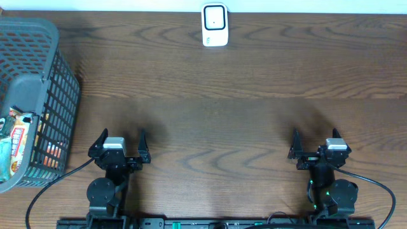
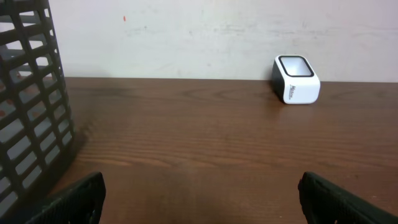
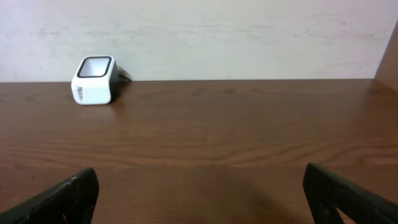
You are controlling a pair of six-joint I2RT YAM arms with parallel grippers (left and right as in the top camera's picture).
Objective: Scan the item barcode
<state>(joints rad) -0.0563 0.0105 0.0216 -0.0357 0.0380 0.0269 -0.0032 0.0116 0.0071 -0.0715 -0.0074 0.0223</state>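
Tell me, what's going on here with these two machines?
Nothing is being handled yet. Two robot arms sit at the near edge of the table, the left gripper and right gripper both open and empty. Their job is to scan an item's barcode: packaged goods wait in the basket on the left, and the white scanner stands at the far edge.

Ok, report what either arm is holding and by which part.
Nothing is held: the jaws of the left gripper and right gripper stand open and empty.
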